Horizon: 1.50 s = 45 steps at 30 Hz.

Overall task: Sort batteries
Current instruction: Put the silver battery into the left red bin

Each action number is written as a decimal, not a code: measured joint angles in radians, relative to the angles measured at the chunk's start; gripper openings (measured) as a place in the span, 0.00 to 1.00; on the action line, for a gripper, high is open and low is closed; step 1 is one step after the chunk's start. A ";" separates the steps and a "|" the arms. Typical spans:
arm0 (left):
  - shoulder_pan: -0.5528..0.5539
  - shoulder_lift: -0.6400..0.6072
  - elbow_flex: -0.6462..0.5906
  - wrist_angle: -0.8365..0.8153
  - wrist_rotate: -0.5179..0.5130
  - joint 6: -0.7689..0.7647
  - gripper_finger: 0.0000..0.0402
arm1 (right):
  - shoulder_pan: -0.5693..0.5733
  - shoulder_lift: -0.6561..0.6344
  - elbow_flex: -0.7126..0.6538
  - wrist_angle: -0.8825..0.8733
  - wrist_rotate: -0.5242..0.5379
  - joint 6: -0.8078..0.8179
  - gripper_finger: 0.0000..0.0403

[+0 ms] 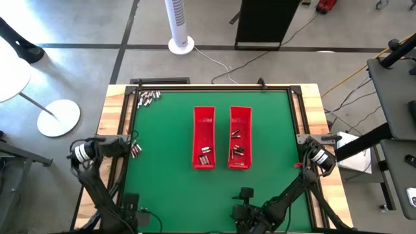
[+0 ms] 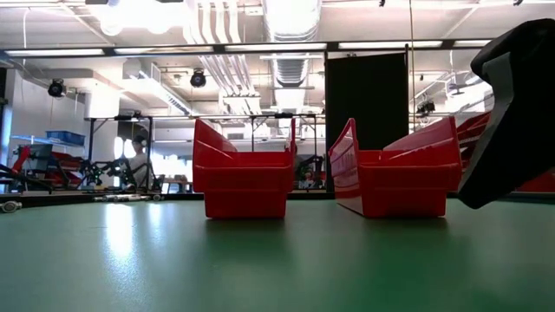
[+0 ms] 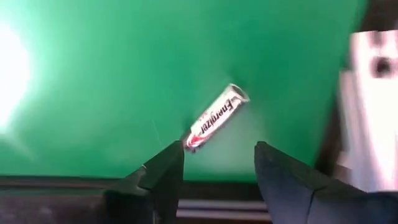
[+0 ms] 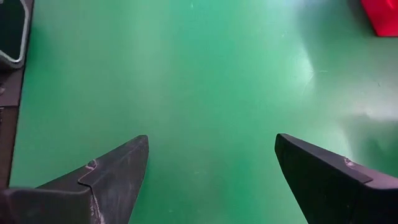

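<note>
A silvery battery (image 3: 216,117) with a reddish end lies flat on the green mat (image 1: 169,182), near the table's left edge. My left gripper (image 3: 219,149) hangs open over it and points down, one finger on each side of its near end. In the high view this gripper (image 1: 129,145) is well nearer than a few loose batteries (image 1: 136,150). More batteries (image 1: 149,97) lie in the far left corner. Two red trays (image 1: 204,138) (image 1: 240,138) in the middle hold a few batteries. My right gripper (image 4: 211,142) waits open over bare mat near the middle of the near edge. My left gripper has one fingertip (image 3: 174,152) right at the battery's reddish end (image 3: 191,142), but I cannot tell whether it touches. The battery lies on the mat, slanting away from the fingers, and nothing is pinched between them.
In the low view the two red trays (image 2: 243,178) (image 2: 399,173) stand side by side, with a dark arm (image 2: 516,113) at the right. A black frame (image 1: 214,86) rims the mat. Open mat lies between the trays and both side edges.
</note>
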 joint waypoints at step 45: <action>0.232 -0.031 -0.003 0.110 -0.252 0.123 0.06 | -0.007 0.000 -0.009 0.001 -0.026 -0.017 0.86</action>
